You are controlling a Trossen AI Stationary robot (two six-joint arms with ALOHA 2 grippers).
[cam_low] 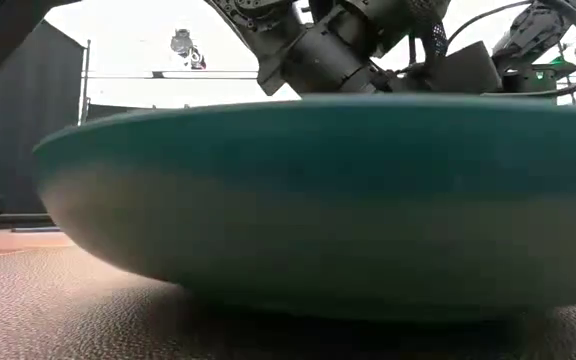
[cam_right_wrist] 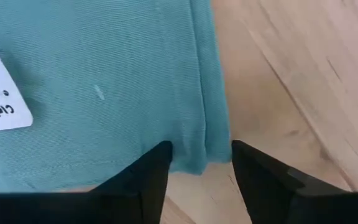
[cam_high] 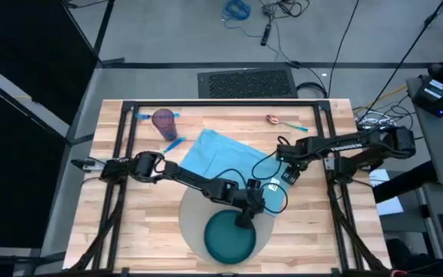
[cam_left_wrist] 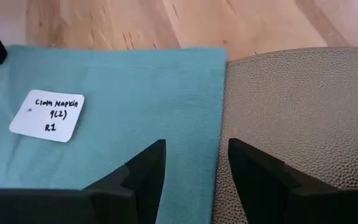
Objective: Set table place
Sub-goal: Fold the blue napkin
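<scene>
- Working over a pale wood tabletop (cam_high: 129, 231), two dark arms meet at a light blue napkin (cam_high: 221, 154), taken here as the landmark; its near edge overlaps the round grey placemat (cam_high: 194, 208), which carries a dark teal plate (cam_high: 231, 235) on the side away from the napkin.
- The left pincer (cam_left_wrist: 191, 168) hovers low over the seam where the napkin's edge meets the placemat, fingers apart and holding nothing; its wrist view shows one finger (cam_left_wrist: 143, 171) above cloth and the other above the pebbled mat.
- The right pincer (cam_right_wrist: 201, 168) sits at the napkin's corner on the side toward the spoon, open and empty, straddling the hemmed edge with bare wood beyond.
- The step in hand looks like moving the napkin clear of the placemat. Doing it well likely means each pincer closing on cloth alone, low enough to catch the hem, and both pulling together so the napkin does not bunch or drag the mat and plate.
- A white paper label (cam_left_wrist: 47, 116) lies on the napkin, clear of both pincers.
- Beyond the napkin's far side stand a purple cup (cam_high: 164, 120) and a blue utensil (cam_high: 174, 143), with a spoon (cam_high: 277, 120) toward the right arm's side; all are well apart from the pincers.
</scene>
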